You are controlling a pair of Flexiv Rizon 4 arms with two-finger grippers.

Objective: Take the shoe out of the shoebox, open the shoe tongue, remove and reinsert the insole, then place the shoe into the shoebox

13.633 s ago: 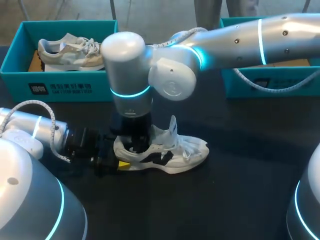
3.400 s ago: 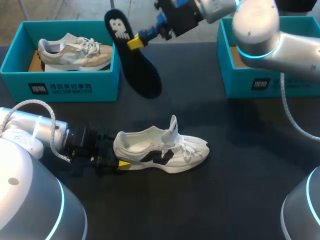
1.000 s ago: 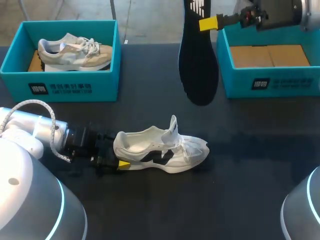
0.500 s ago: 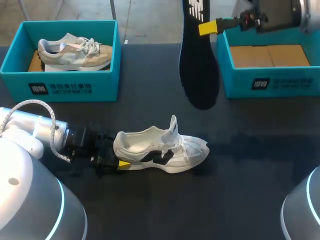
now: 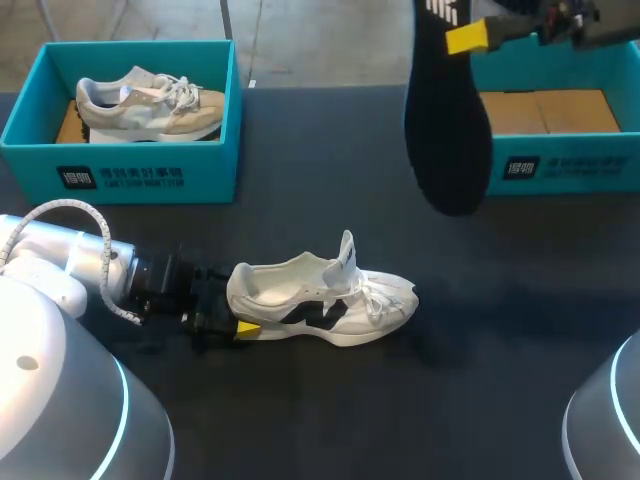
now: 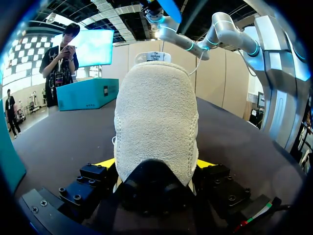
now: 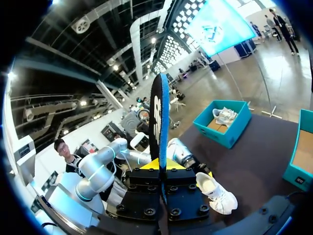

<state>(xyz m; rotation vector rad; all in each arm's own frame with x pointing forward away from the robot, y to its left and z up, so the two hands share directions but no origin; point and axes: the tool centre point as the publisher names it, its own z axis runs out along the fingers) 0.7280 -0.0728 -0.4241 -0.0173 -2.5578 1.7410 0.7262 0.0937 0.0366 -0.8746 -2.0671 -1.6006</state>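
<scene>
Shoe [image 5: 325, 298] sits on its sole on the table [image 5: 300, 420], outside both boxes, tongue standing up. Left pincer [image 5: 240, 322] clamps the heel from 2 sides. Right pincer [image 5: 470, 36] grips 1 end of the insole [image 5: 445, 130]. The insole hangs free, high over the table, in front of the empty shoebox [image 5: 560, 165] and well apart from the shoe.

Risks, judged:
1. The insole is held at 1 end only, so a quick swing could twist it or slip it in the grip.
2. Its loose toe end may catch the collar or tongue and fold instead of sliding in.
3. Pushing may drag the shoe if the heel clamp gives.
</scene>
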